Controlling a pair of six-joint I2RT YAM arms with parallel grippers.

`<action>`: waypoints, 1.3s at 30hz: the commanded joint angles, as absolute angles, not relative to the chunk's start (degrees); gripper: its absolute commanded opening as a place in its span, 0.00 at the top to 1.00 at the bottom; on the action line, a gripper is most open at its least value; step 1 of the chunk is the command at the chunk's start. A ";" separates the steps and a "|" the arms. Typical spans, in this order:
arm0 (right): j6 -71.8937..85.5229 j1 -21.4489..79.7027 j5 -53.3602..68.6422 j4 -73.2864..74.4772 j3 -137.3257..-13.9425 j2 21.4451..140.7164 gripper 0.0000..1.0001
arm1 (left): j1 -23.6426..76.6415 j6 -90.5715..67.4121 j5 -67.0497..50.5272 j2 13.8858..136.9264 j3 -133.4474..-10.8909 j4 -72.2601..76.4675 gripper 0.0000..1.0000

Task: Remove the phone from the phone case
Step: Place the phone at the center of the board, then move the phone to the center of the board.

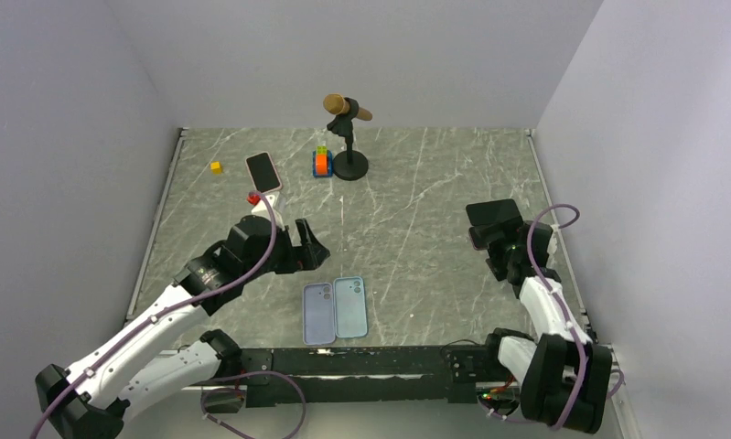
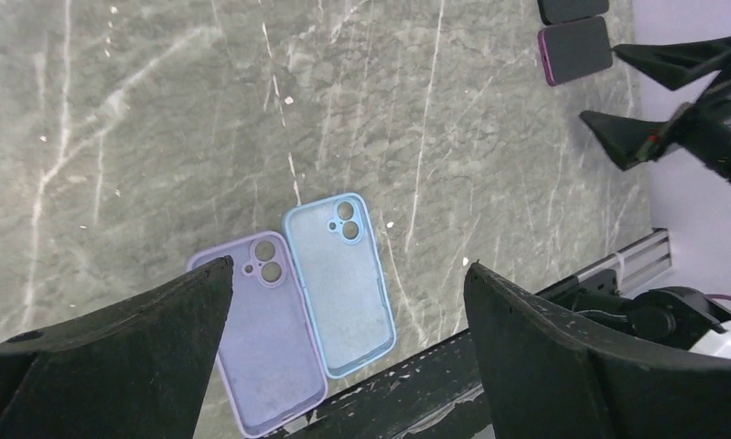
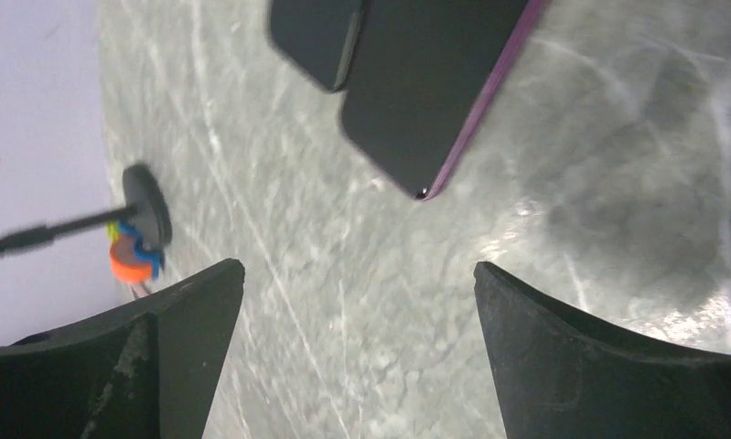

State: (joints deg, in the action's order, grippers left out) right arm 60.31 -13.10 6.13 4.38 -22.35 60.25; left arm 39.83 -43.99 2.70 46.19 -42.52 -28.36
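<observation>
Lilac case [image 1: 318,313], pale-blue case [image 1: 349,306] (table [image 1: 435,229] grey-veined marble).

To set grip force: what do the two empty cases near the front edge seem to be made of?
Lilac case and light blue case: probably soft silicone or rubbery plastic, matte finish; they show no glare and hold dusty smudges.

Microphone [image 1: 348,108], gold-headed, on black round-based desk stand [image 1: 350,165]; grey marbled table [image 1: 435,201] beneath.
Stacked toy blocks [image 1: 321,163], orange, green, blue: just left of stand.
Yellow cube [image 1: 216,167]: well left of stand.
Red block [image 1: 253,197]: left of stand, nearer.
</observation>
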 commanded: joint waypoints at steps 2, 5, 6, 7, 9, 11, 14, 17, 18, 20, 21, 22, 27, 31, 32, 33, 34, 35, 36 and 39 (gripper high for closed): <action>41.83 -12.55 24.28 10.15 -29.50 55.87 0.00 | 37.60 -37.39 5.07 49.47 -48.06 -34.51 0.01; 33.48 -9.31 27.72 15.31 -33.97 57.03 0.00 | 29.96 -36.39 0.45 51.99 -46.83 -32.62 0.01; 32.05 -7.58 27.46 16.21 -34.84 56.79 0.00 | 26.82 -36.15 -1.70 53.00 -46.17 -31.19 0.01; 31.01 -5.56 26.71 16.53 -35.36 56.43 0.00 | 23.94 -35.94 -3.55 54.37 -45.55 -29.91 0.01; 30.10 -1.23 25.66 16.21 -36.25 55.75 0.00 | 18.36 -36.19 -5.16 57.62 -45.68 -28.46 0.01; 30.45 3.15 26.91 13.44 -36.55 56.19 0.00 | 13.83 -37.11 -5.05 61.50 -46.77 -27.17 0.00; 32.28 7.30 28.28 8.84 -35.89 58.30 0.00 | 9.39 -38.81 -2.29 69.49 -49.77 -24.84 0.01; 34.44 8.95 29.37 4.84 -34.53 60.66 0.00 | 5.50 -40.19 -0.79 78.46 -55.65 -23.92 0.01; 34.81 9.25 29.90 3.85 -34.10 61.61 0.00 | 4.95 -39.67 -0.24 81.97 -57.76 -23.86 0.01; 35.19 9.72 30.61 2.73 -33.76 62.36 0.00 | 4.33 -37.22 3.61 89.38 -64.92 -27.11 0.01; 35.22 9.95 30.81 2.56 -33.63 62.40 0.00 | 4.31 -36.15 5.86 92.81 -68.43 -28.57 0.01; 35.22 10.05 30.84 2.36 -33.55 62.21 0.00 | 4.05 -34.32 7.02 96.51 -71.78 -29.66 0.01; 35.33 9.96 31.37 1.84 -32.77 60.12 0.00 | 2.60 -25.85 4.40 112.46 -86.92 -33.37 0.01; 35.64 9.97 31.29 1.49 -31.77 58.13 0.00 | 1.95 -23.05 2.78 123.49 -99.65 -39.25 0.01; 35.82 10.01 31.18 1.19 -31.31 57.84 0.00 | 1.79 -22.32 2.28 125.61 -103.10 -41.26 0.01; 35.96 10.01 31.21 0.82 -30.91 57.71 0.00 | 1.85 -21.43 2.45 127.29 -105.55 -42.20 0.01; 36.04 10.02 31.39 0.66 -30.69 57.73 0.00 | 1.90 -20.74 2.09 128.37 -107.37 -42.56 0.00; 36.10 10.01 31.42 0.50 -30.50 57.81 0.00 | 1.93 -20.21 1.35 129.16 -108.49 -42.62 0.00; 36.32 9.97 31.61 0.40 -30.34 57.87 0.00 | 1.86 -19.85 0.59 129.93 -109.62 -42.68 0.01; 37.03 10.02 31.56 0.26 -29.90 57.83 0.00 | 1.86 -21.01 1.41 133.60 -114.74 -46.91 0.01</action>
State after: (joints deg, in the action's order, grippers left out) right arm 36.01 9.82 30.61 3.27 -30.63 58.57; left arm 1.91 -22.63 2.17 130.43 -108.20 -40.42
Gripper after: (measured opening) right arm 0.994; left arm 0.994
